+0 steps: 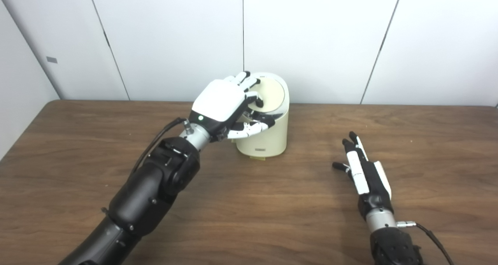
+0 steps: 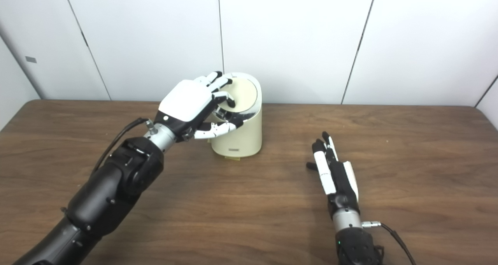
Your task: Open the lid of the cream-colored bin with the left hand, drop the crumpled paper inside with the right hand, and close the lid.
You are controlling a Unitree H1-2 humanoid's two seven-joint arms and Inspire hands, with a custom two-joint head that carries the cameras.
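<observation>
Left eye view: I see the left hand (image 1: 221, 101) with fingers (image 1: 249, 84) curled on the lid (image 1: 270, 93) of the cream-colored bin (image 1: 264, 134); its contents are hidden.

Right eye view: the right hand (image 2: 334, 171) is held above the tabletop (image 2: 249, 202), fingers straight, empty, well apart from the bin.

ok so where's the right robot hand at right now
The right robot hand is held open above the wooden table, on the right side of both views, well apart from the cream-colored bin and holding nothing.
</observation>
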